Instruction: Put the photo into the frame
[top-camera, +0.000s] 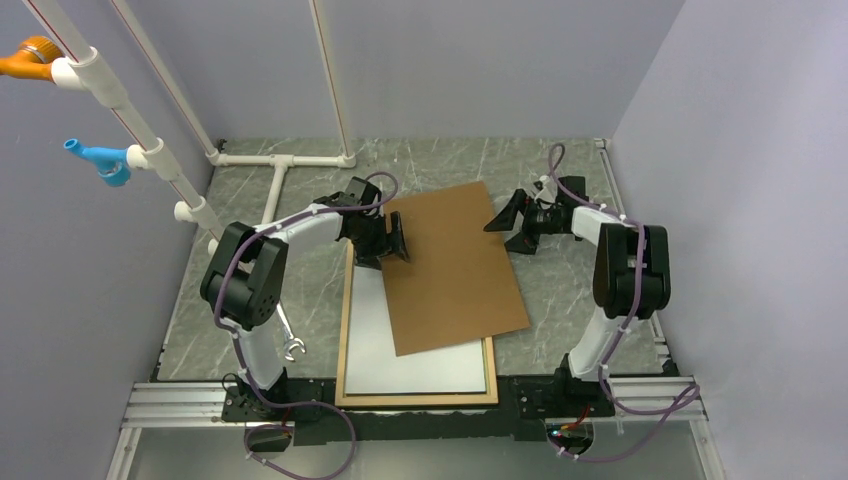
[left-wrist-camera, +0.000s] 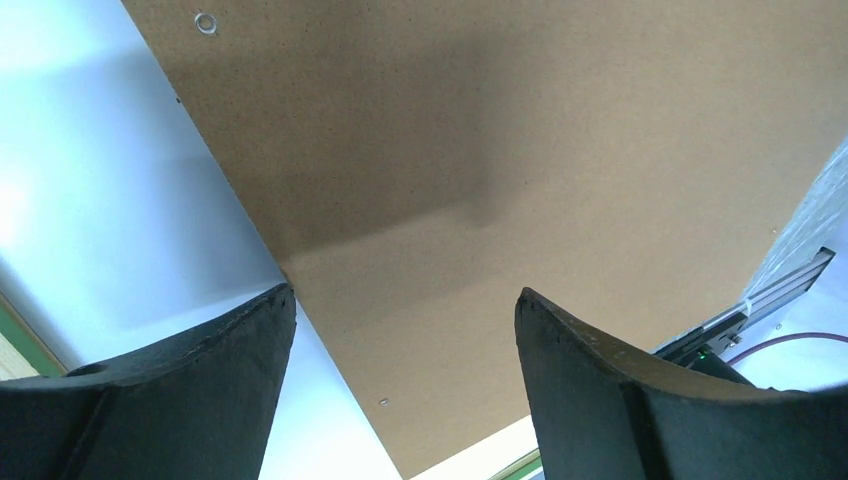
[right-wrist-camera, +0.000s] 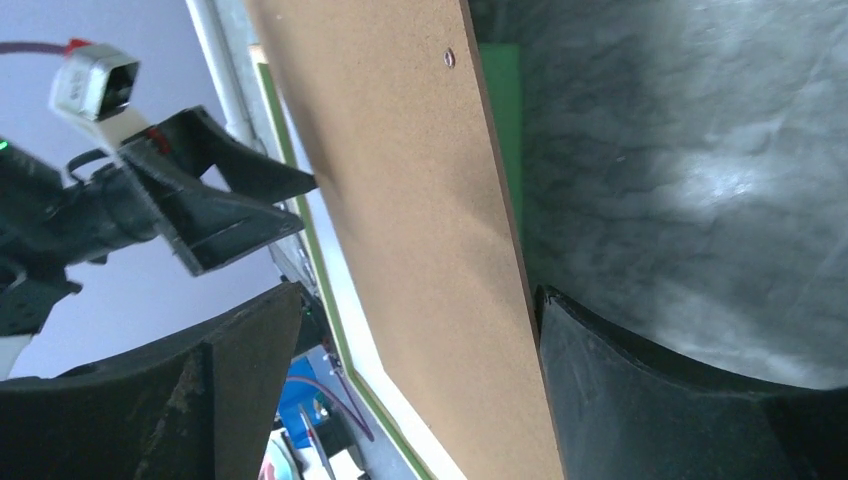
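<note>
As it lies askew, backing board (top-camera: 450, 265) overlaps frame (top-camera: 415, 399)

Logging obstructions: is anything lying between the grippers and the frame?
Yes. A brown board lies askew over the frame's far half and the white sheet inside it. The left gripper and right gripper, both open, sit at its opposite edges.

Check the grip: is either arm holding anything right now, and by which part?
Nothing is held. The left gripper hovers over the left edge of the backing board, jaws open. The right gripper sits at its right edge, jaws open, one finger over it.
</note>
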